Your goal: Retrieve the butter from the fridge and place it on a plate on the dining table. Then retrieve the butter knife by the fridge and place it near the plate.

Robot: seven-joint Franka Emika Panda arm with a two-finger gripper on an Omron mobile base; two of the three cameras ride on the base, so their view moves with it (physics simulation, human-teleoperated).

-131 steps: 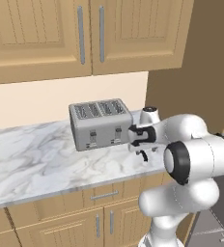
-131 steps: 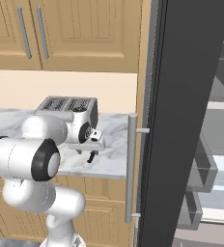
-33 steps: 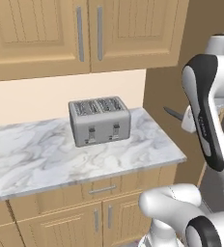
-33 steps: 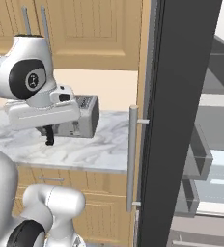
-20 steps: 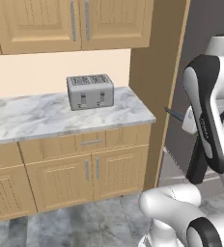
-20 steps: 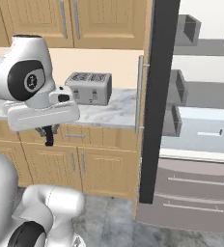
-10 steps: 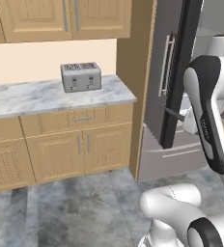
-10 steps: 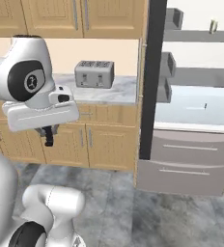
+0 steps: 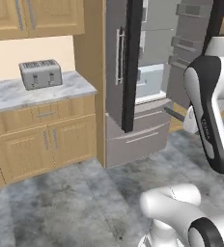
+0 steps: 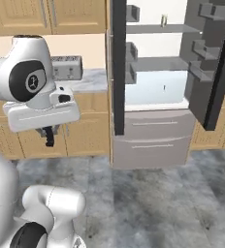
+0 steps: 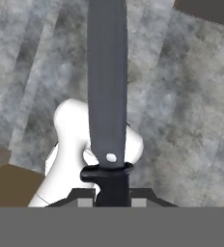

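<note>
My gripper (image 11: 112, 195) is shut on the black handle of the butter knife (image 11: 106, 82), whose dark blade runs straight up the hand view over grey floor. From the left base view the blade (image 9: 174, 113) sticks out leftward from behind my forearm. Seen from the right base, the gripper (image 10: 48, 137) hangs below the wrist, in front of the wooden cabinets. The grey fridge (image 10: 152, 140) stands with both upper doors open, its shelves and door bins showing; its drawers (image 9: 133, 140) are shut. The butter, the plate and the dining table are out of view.
A marble counter (image 9: 12, 96) with a silver toaster (image 9: 40, 73) runs left of the fridge above wooden cabinets (image 9: 46, 144). The open left fridge door (image 9: 119, 62) juts toward me. The grey stone floor (image 10: 153, 198) in front of the fridge is open.
The whole picture has shifted: the base has backed off and turned from the toaster counter toward the open fridge. The knife stays in the shut gripper, the arm now lifted and folded back.
</note>
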